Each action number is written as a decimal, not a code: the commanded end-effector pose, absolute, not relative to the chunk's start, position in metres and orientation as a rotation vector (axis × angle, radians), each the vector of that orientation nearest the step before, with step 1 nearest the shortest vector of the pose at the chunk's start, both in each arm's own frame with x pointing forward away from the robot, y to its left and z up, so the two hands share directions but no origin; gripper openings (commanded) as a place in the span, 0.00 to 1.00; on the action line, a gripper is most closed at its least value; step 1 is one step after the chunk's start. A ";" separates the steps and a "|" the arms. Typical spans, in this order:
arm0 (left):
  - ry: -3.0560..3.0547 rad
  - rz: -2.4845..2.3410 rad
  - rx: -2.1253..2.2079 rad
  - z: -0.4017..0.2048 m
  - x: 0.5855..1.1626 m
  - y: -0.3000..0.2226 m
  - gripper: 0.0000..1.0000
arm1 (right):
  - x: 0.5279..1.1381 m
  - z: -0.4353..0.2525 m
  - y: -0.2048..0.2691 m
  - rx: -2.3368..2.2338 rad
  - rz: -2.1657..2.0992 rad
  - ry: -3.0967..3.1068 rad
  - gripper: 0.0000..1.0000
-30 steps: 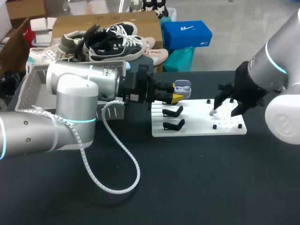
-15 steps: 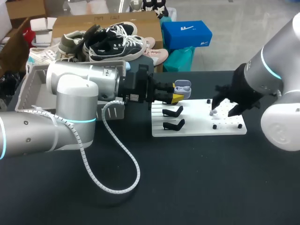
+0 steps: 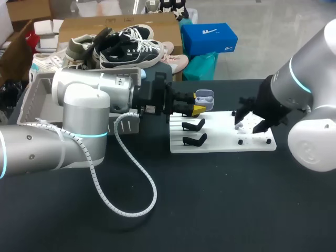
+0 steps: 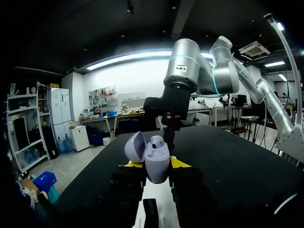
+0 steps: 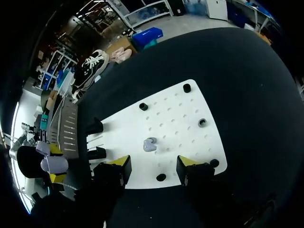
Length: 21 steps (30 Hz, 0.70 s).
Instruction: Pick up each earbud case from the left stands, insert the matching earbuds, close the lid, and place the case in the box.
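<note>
Lavender earbud case (image 4: pixel 157 166) is clamped in the left gripper (image 4: pixel 156 164) - a yellow tip presses each side. Lid (image 4: pixel 134 146) is hinged open, case held upright. A rounded piece in the open body looks like a seated earbud (image 4: pixel 157 141), can't be fully sure. From the head camera, the case hangs off the table, over the far-left corner of the white board (image 3: pixel 220 146), with the left arm (image 3: pixel 79 105) reaching in across the table's left side.

Second, loose earbud (image 5: pixel 150 144) stands in the board's right half, among the black pegs (image 5: pixel 203 122). Right gripper (image 5: pixel 154 165) hovers just above it with fingers spread wide apart - the earbud sits ahead of the gap and neither yellow tip (image 5: pixel 121 161) touches it. Head view agrees: the dark fingers straddle the spot and the earbud stands upright in the board.

Three black stands (image 3: pixel 194 125) sit along the board's left edge, one behind the other. The board lies flat on the black table (image 3: pixel 210 210), right of centre.

Grey box (image 3: pixel 29 105) is at the table's far-left corner, partly hidden behind the left arm.
</note>
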<state>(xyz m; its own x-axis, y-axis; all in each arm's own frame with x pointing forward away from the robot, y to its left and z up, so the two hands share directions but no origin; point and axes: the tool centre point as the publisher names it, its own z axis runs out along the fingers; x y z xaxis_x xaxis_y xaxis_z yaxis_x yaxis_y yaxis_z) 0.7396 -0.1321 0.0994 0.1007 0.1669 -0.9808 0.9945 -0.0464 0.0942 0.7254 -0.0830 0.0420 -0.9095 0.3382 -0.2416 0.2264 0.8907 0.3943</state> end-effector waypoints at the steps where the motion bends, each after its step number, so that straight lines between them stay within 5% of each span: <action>1: 1.239 -1.077 1.405 0.099 0.739 -0.132 0.00 | 0.728 0.039 -0.078 0.417 0.517 2.756 0.59; 21: 1.239 -1.077 1.405 0.099 0.739 -0.132 0.00 | 0.737 0.029 -0.073 0.430 0.519 2.784 0.49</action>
<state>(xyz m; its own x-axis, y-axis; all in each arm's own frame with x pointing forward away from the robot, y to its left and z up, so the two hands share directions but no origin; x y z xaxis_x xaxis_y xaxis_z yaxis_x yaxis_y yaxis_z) 0.7396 -0.1321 0.0994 0.1007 0.1669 -0.9808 0.9945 -0.0464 0.0942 0.7330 -0.0744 0.0298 -0.9154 0.3378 -0.2189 0.2351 0.8901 0.3904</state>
